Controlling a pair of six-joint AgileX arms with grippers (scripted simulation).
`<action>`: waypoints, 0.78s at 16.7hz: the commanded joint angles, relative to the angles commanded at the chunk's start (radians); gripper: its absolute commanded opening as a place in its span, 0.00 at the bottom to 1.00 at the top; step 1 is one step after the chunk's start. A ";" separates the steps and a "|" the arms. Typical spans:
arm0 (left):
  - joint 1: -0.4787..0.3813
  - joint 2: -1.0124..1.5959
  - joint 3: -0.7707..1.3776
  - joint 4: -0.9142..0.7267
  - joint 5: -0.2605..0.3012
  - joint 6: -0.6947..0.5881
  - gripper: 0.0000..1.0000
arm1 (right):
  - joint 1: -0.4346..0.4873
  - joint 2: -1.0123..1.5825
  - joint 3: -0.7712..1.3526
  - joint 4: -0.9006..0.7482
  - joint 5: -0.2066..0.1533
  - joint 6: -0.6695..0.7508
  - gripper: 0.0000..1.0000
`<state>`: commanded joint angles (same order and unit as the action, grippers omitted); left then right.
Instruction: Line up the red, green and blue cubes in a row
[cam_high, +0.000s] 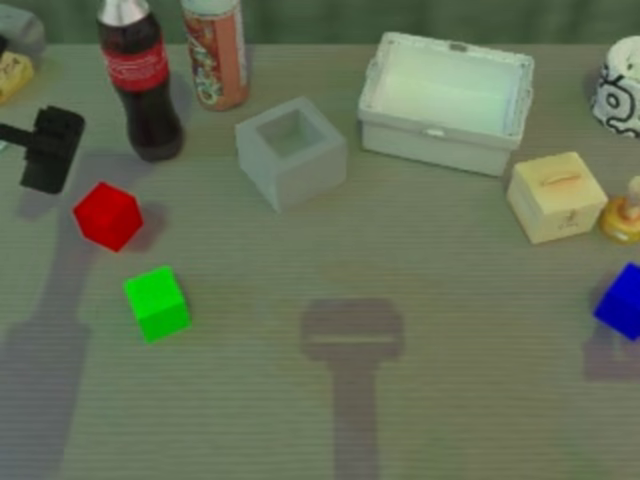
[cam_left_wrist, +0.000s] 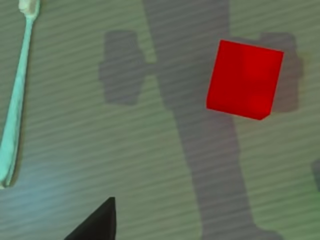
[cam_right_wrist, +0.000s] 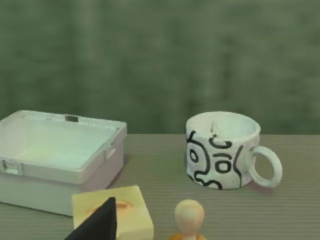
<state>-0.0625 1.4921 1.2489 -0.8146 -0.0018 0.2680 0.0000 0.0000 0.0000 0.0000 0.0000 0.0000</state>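
The row is not yet formed, as far as these views show. The red cube (cam_high: 107, 214) lies near the tabletop's left edge, and the green cube (cam_high: 157, 302) sits close to it, a little nearer the front edge and slightly further in. The two are apart, not touching. The blue cube (cam_high: 622, 300) is well away from them, right at the tabletop's right edge and partly cut off in the top view. So two cubes are roughly neighbours and the third has the whole width of the tabletop (cam_high: 330, 420) still to cross.

The left gripper (cam_high: 48, 148) hovers near the left edge, just behind the red cube and beside the cola bottle (cam_high: 139, 80); its wrist view looks down on the red cube (cam_left_wrist: 245, 79) with nothing held. Whether its fingers are open or closed cannot be told. The right gripper itself does not appear in the top view; its wrist view faces the white bin (cam_right_wrist: 57, 155) and the patterned mug (cam_right_wrist: 222, 148) at the back right, and only a dark tip shows, so its state cannot be told either.

I judge the task barely begun: no cube is gripped.
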 joint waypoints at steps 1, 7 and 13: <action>-0.005 0.097 0.082 -0.056 0.000 0.018 1.00 | 0.000 0.000 0.000 0.000 0.000 0.000 1.00; -0.027 0.586 0.512 -0.320 0.003 0.107 1.00 | 0.000 0.000 0.000 0.000 0.000 0.000 1.00; -0.037 0.797 0.716 -0.431 0.006 0.147 1.00 | 0.000 0.000 0.000 0.000 0.000 0.000 1.00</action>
<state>-0.0992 2.2889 1.9654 -1.2458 0.0039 0.4150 0.0000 0.0000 0.0000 0.0000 0.0000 0.0000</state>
